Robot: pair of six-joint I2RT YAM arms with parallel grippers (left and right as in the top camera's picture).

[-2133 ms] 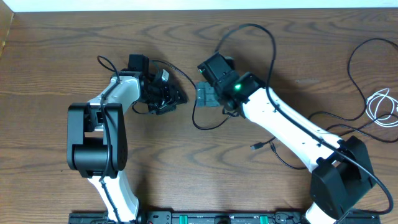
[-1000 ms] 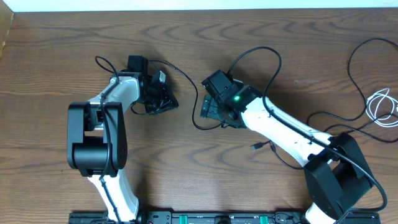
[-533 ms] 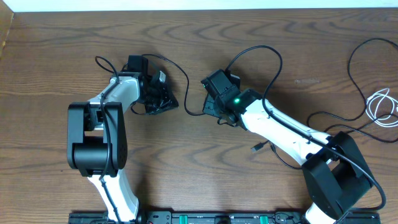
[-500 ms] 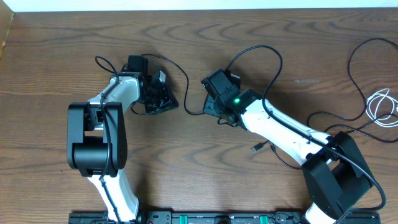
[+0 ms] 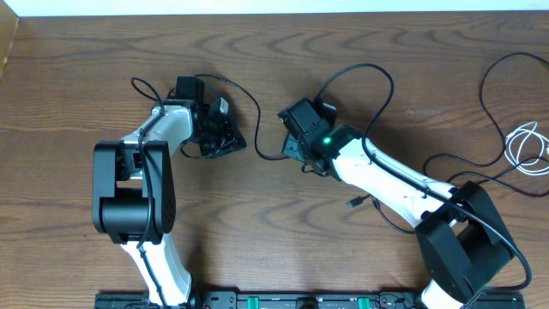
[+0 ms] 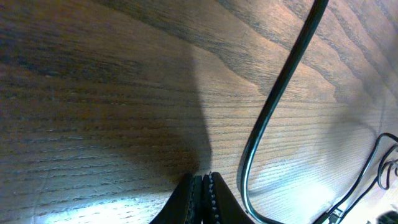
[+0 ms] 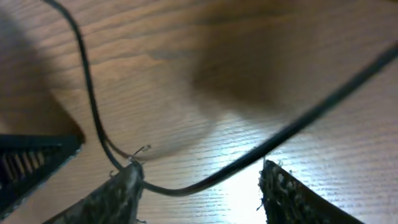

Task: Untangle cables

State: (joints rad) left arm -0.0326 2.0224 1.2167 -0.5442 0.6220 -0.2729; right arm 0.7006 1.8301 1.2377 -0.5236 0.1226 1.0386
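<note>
- Cable layout from overhead: one black cable (image 5: 259,124) arcs from beside the left end effector (image 5: 230,142) down and across to the right end effector (image 5: 292,153). The two sit near each other at mid-bench (image 5: 86,51). A second black cable (image 5: 483,99) and the white cable (image 5: 525,142) lie close together at the far right. This view shows the whole run but hides both sets of jaws under the wrists.
- Left wrist: the left end effector (image 6: 202,186) is clenched, its tips meeting low against the bench (image 6: 93,93). The black cable (image 6: 283,93) curves past just beside them. I cannot tell whether it is pinched further down. Only this view shows how close that strand runs to the tips.
- Right wrist: the right end effector (image 7: 200,169) is partly closed, with its fingers (image 7: 118,196) still apart. A bend of the black cable (image 7: 292,130) hangs between them above the wood. This view alone shows the bend hugging one finger rather than sitting centred.
- To do the step well, I judge the right side should centre on that bend before closing. It should then lift only a little and draw slowly away from the left side, so the strand feeds out instead of tightening.
</note>
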